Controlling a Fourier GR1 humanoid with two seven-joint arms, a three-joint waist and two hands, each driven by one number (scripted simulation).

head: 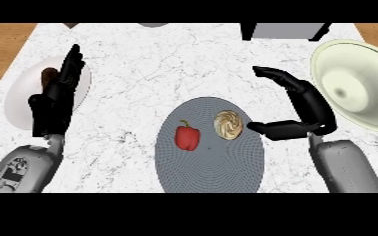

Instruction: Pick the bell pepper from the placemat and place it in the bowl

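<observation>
A white marbled counter [170, 65] fills the view, with a strip of wood showing at its far left and far right corners. Nearest, a round grey placemat [210, 165] lies in the middle, and on it sit a red bell pepper [187, 136] and, just to its right, a tan swirled pastry [228, 124], the two apart from each other. The right hand [306, 112] hangs over the counter by the mat's right edge, wide open and holding nothing, thumb pointing towards the pastry, fingers arched above. The left hand [59, 97] rests at the left, fingers straight and up, over a white plate [22, 97] with a small brown item [49, 75] on it. Right of the right hand sits a pale cream bowl [328, 62], with nothing in it. At the far edge stands a grey box-like object [284, 30].
</observation>
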